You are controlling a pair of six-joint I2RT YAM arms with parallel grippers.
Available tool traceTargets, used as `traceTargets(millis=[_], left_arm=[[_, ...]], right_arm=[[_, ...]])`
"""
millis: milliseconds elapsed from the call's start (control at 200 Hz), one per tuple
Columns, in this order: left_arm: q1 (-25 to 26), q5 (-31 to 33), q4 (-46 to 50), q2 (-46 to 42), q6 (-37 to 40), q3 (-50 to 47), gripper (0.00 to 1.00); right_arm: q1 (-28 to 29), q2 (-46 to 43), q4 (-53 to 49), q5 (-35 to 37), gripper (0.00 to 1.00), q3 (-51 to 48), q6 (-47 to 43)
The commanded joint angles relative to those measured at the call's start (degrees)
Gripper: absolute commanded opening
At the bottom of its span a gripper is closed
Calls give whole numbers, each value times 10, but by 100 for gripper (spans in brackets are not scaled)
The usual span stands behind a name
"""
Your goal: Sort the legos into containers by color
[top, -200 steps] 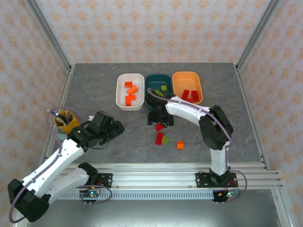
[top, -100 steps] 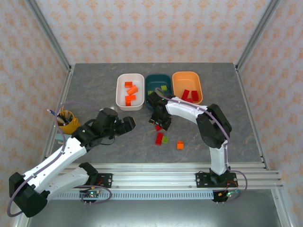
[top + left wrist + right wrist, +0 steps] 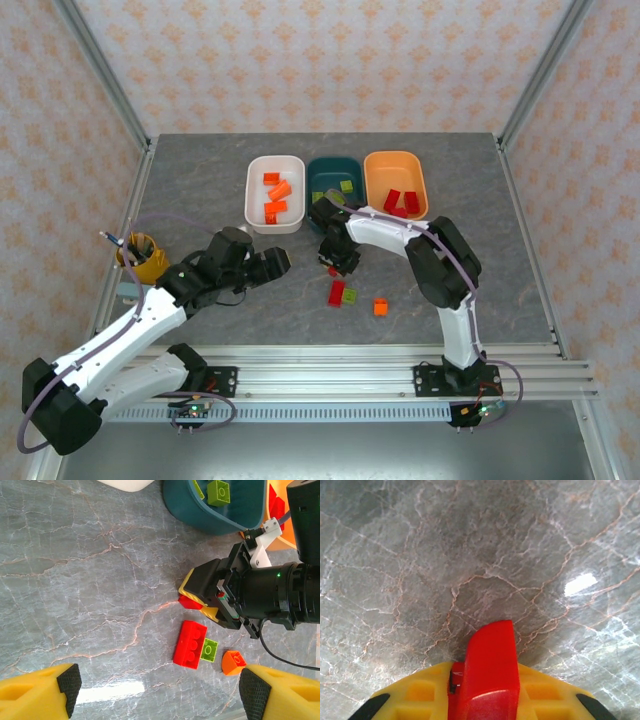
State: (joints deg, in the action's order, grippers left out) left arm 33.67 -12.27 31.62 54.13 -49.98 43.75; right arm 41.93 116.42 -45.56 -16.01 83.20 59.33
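While left gripper (image 3: pixel 159 691) hangs open | right gripper (image 3: pixel 485 704) clamps red lego (image 3: pixel 490 660) between jaws

The right arm (image 3: pixel 392 228) curls inward, right fingers (image 3: pixel 415 695) pinched shut; the left arm (image 3: pixel 130 325) reaches forward, left fingers (image 3: pixel 35 690) spread.

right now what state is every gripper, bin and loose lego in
right gripper: shut on held red lego
left gripper: open, empty
held red lego: gripped, close to the table
white bin: upright, orange legos inside
teal bin: upright, yellow-green legos inside
orange bin: upright, red legos inside
loose red lego, green lego, orange lego: lying on the table, unsorted
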Motion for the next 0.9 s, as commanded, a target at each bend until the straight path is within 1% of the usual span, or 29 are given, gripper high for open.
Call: traceTargets(millis=[0,35,125,155,215,350,435,510,641,706,776,891], left_arm=[[3,-6,-1,-2,4,8,85],[3,-6,-2,0,3,13,85],[3,-9,-7,13,0,36,85],[4,-9,-7,21,0,47,85],[3,-10,-9,44,1,76,85],[4,-8,-21,115,9,146,85],[4,-9,-31,167,15,196,85],[3,-6,-34,215,15,240,85],[0,1,-34,298,3,313,85],[-1,0,-37,333,0,344,85],[-2,-2,-33,368,0,375,85],[-4,-3,-22,410,4,419,85]], right_arm=[[-4,-21,-19,51,12,5,-16],[-4,-34,-27,66,11,9,-27],[-3,-77,-62,130,10,27,-73],[-7,-96,-74,156,10,33,-93],[-21,-123,-80,180,10,35,-124],[-86,-158,-64,184,9,34,-197],[-134,-155,-38,164,8,53,-253],[-169,-131,-21,134,8,86,-306],[-218,-53,-25,96,8,173,-366],[-237,-6,-35,87,9,220,-377],[-254,42,-41,60,9,262,-384],[-267,123,-69,27,9,338,-390]])
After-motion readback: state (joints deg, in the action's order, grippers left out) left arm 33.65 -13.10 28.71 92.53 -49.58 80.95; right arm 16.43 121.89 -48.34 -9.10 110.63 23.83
